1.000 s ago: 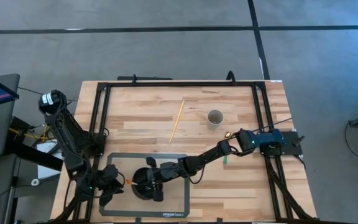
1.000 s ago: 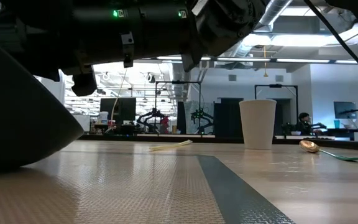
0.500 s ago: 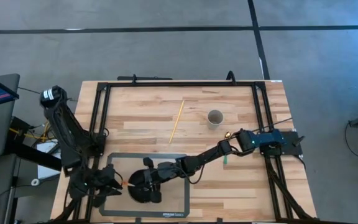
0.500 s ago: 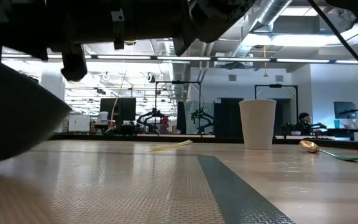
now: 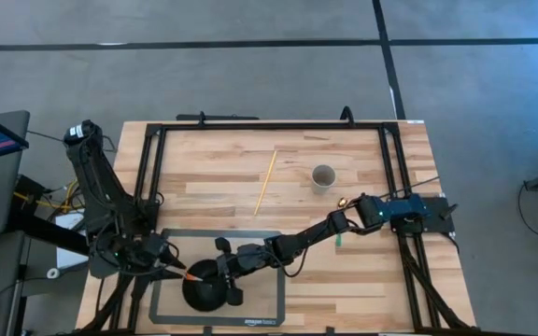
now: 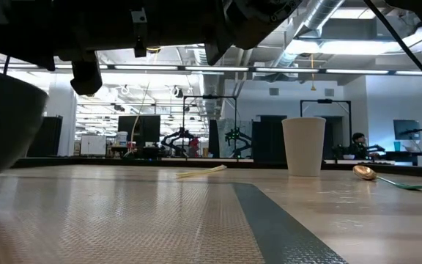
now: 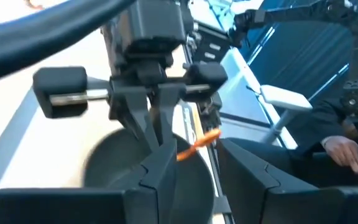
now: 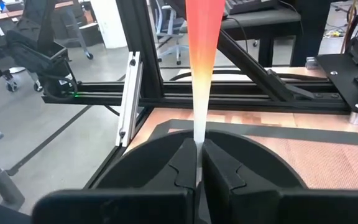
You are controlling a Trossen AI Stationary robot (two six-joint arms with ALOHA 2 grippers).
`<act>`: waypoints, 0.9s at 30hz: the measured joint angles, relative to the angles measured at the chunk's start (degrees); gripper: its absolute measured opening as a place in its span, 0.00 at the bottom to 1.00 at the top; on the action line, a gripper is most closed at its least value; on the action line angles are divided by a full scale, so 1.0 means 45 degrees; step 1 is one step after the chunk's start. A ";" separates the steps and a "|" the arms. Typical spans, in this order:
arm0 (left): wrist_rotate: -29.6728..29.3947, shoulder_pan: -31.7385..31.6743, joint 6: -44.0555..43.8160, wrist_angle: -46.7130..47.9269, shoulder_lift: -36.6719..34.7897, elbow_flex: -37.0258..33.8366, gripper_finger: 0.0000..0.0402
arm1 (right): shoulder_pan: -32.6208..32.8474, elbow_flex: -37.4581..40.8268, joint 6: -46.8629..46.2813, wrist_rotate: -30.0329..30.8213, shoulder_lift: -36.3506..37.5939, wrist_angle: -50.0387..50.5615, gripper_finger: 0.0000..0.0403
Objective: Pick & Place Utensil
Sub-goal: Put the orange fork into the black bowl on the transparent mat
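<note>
The utensil (image 5: 190, 277) is a thin orange stick that fades to white at one end. My right gripper (image 5: 215, 273) is shut on it over the black bowl (image 5: 204, 291), which sits on the grey mat (image 5: 269, 280). The utensil's orange end (image 7: 196, 143) points at my left gripper (image 5: 168, 271). That gripper is open and faces the right one from the table's left. In the left wrist view the orange end hovers just past the left gripper's fingertips (image 7: 166, 163). My right gripper pinches the utensil's pale end (image 8: 197, 138) between its two fingertips. The fingers come in from the table's right, slanting down, and the utensil runs on straight ahead of them. It is lifted clear above the bowl. My left gripper: I cannot tell whether it touches the orange end.
A long wooden stick (image 5: 265, 180) and a white cup (image 5: 323, 175) are on the far half of the table. A spoon with a gold bowl and green handle (image 6: 378, 176) lies to the right, under my right arm. Black rails (image 5: 250, 124) frame the table.
The black bowl has slid on the mat toward the table's left and near edges. My right gripper has barely moved, still shut on the utensil. My left gripper has risen and swung toward the utensil's orange end.
</note>
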State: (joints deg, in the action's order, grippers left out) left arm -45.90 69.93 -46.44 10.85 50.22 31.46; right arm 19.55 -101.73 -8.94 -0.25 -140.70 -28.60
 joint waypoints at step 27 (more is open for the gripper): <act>-0.0828 0.0005 0.1349 -0.0193 -0.0419 -0.0005 0.29 | -0.0107 -0.0010 0.0780 0.0005 -0.0058 0.0979 0.05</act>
State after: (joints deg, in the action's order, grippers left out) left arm -49.63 69.95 -40.37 9.98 48.34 31.44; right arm 19.07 -101.78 -5.43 -0.22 -140.97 -24.20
